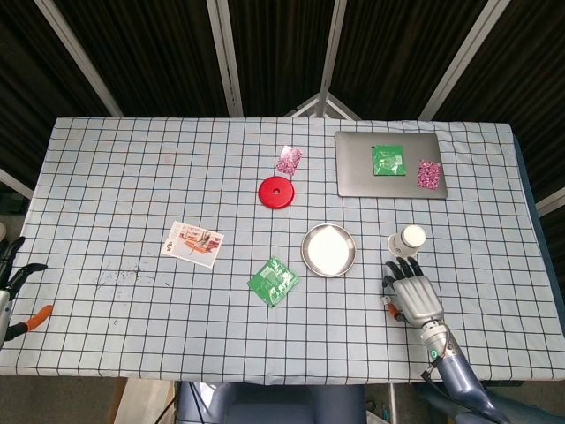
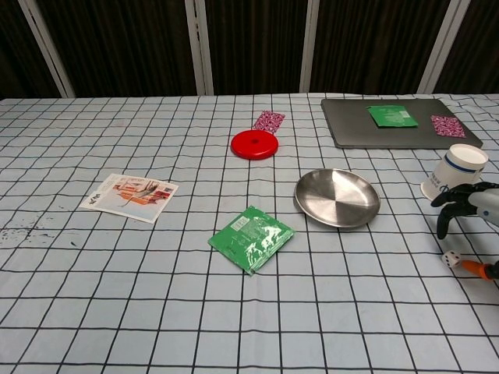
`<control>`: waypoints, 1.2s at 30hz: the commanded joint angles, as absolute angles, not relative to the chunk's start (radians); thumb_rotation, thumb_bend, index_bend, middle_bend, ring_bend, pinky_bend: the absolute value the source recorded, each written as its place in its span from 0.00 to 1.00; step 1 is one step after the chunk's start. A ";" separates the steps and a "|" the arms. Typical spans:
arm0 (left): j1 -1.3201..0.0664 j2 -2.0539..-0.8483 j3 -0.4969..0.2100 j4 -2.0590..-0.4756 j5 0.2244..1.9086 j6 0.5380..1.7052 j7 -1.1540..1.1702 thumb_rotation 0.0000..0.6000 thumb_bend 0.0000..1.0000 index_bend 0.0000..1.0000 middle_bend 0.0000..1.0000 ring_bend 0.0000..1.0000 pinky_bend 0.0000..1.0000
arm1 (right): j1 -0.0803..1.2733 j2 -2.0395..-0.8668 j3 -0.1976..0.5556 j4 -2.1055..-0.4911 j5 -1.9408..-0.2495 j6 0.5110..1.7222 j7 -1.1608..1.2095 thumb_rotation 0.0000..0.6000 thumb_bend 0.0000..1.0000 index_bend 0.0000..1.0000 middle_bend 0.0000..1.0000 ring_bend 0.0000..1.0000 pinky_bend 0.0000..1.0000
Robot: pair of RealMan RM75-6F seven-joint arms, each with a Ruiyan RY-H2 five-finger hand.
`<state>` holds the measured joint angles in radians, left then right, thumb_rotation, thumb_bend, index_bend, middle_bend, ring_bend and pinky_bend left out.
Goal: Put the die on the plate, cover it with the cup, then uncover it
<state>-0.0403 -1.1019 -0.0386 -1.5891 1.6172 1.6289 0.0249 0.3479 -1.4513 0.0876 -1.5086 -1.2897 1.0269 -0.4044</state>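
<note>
- Down at the table at the lower right of the frame, the right hand [image 1: 412, 294] has spread, slightly curled fingers holding nothing, beside the die [image 2: 450, 259].
- Judged step: picking up the die; next it needs a careful pinch.
- Further up stand the cup [image 2: 455, 174] and the plate [image 2: 337, 198], on the checked tablecloth [image 1: 132, 177].
- Left hand [image 1: 11, 265]: its fingers are spread, holding nothing.
- Dark curtains [image 1: 159, 53] behind.

1. Red disc [image 1: 275, 193] near table centre, pink patterned packet [image 1: 289, 160] just beyond it.
2. Grey tray [image 1: 353, 172] at far right, bearing one green packet [image 1: 387, 160] and one pink packet [image 1: 429, 173].
3. Printed card [image 1: 192, 244] and green sachet [image 1: 273, 281] lie flat on the checked tablecloth [image 1: 115, 177].
</note>
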 commanded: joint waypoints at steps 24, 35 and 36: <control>-0.046 -1.104 -0.037 -1.594 1.610 1.615 0.045 1.00 0.26 0.31 0.00 0.00 0.13 | 0.371 -1.471 0.063 -1.495 -1.272 1.032 -0.378 1.00 0.36 0.48 0.14 0.04 0.00; -0.049 -1.109 -0.036 -1.597 1.611 1.610 0.060 1.00 0.26 0.31 0.00 0.00 0.13 | 0.376 -1.467 0.055 -1.487 -1.277 1.041 -0.360 1.00 0.36 0.52 0.14 0.05 0.00; -0.048 -1.109 -0.035 -1.597 1.611 1.611 0.061 1.00 0.26 0.31 0.00 0.00 0.13 | 0.377 -1.467 0.054 -1.487 -1.277 1.042 -0.360 1.00 0.36 0.53 0.14 0.05 0.00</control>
